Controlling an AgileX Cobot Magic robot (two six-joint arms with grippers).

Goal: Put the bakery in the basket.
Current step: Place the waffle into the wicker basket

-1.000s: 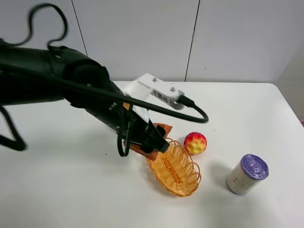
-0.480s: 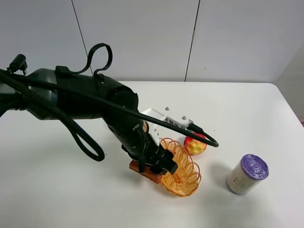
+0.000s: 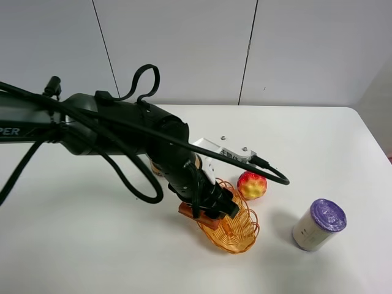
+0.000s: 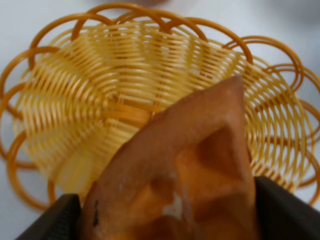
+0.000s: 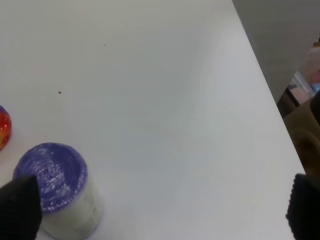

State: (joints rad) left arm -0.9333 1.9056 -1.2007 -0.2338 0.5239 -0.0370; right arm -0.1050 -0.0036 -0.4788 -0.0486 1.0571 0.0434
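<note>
Bakery wedge is pinched tight in my left gripper, hanging just over the basket rim. I'd slide toward the middle, go lower, then let go so it lands flat.

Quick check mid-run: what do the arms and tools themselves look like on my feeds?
The left arm is glossy black and rounded, with pale lettering near its base and black cables looping off it. A white camera bracket with screw heads sits at the wrist. The left tool is black; the right tool shows blunt black fingers.
</note>
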